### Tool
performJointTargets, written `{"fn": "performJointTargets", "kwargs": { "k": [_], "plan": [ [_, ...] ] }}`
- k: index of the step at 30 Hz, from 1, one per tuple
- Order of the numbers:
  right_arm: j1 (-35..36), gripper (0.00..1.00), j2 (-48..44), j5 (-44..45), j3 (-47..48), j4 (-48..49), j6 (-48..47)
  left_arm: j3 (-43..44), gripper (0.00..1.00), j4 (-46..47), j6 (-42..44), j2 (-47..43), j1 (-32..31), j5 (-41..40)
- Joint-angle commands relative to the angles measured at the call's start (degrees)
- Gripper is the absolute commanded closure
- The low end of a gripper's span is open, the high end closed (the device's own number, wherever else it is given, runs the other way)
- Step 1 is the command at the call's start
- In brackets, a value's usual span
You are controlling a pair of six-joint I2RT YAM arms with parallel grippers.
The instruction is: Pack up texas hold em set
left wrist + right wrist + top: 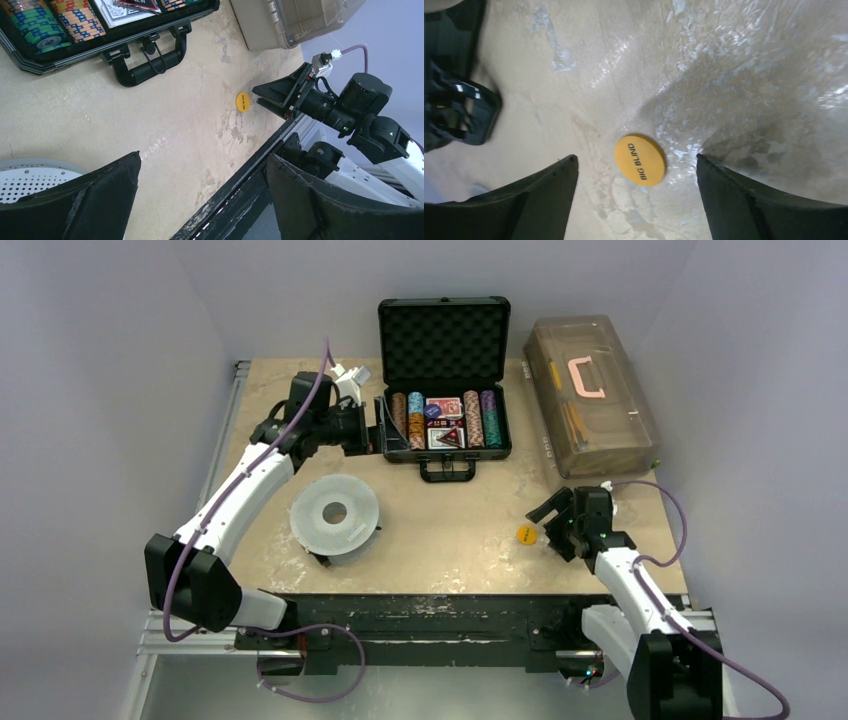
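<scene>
The texas hold em set is a small black briefcase [443,335] standing open at the back of the table, its foam lid raised. Rows of coloured chips [478,420] and red card decks [445,408] fill its tray, also seen in the left wrist view as chips [37,30] behind the handle [150,60]. A yellow "BIG BLIND" button [640,160] lies flat on the table [526,533]. My right gripper [635,158] is open, its fingertips just short of the button and not touching it. My left gripper [372,430] hangs open and empty beside the case's left end.
A translucent brown toolbox [590,395] with a pink handle sits at the back right. A grey-white perforated disc [335,513] lies left of centre, near the left arm. The table's front edge and black rail [440,615] run just in front of the right gripper.
</scene>
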Motion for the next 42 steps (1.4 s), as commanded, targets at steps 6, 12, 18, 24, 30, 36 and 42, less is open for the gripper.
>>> {"fn": "performJointTargets", "kwargs": {
  "k": [6,12,18,24,30,36,42],
  "plan": [
    [9.2,0.01,12.0,10.4,15.2,-19.2,-14.9,-0.1,0.07,3.1,-1.2,0.0,-0.4,2.2],
    [17.9,0.06,25.6,14.2,25.0,-23.1,-18.2,0.0,0.07,2.9,-0.8,0.2,-0.5,1.9],
    [19.9,0.20,32.8,16.3,32.0,-27.5,-19.8,0.2,0.07,2.6,-0.7,0.4,-0.7,1.9],
    [19.9,0.18,33.4,16.7,28.9,-22.0,-21.0,0.4,0.07,2.4,-0.4,-0.2,-0.7,1.9],
    [19.9,0.21,32.7,16.6,23.8,-15.4,-16.8,0.4,0.07,2.5,-0.8,0.0,-0.7,2.5],
    [19.9,0.30,33.3,17.9,23.1,-15.2,-14.9,0.4,0.07,2.6,-0.9,0.3,-0.7,2.6],
    [19.9,0.37,34.1,19.9,23.2,-16.4,-15.7,0.4,0.07,2.6,-0.8,0.2,-0.8,2.4]
  ]
}}
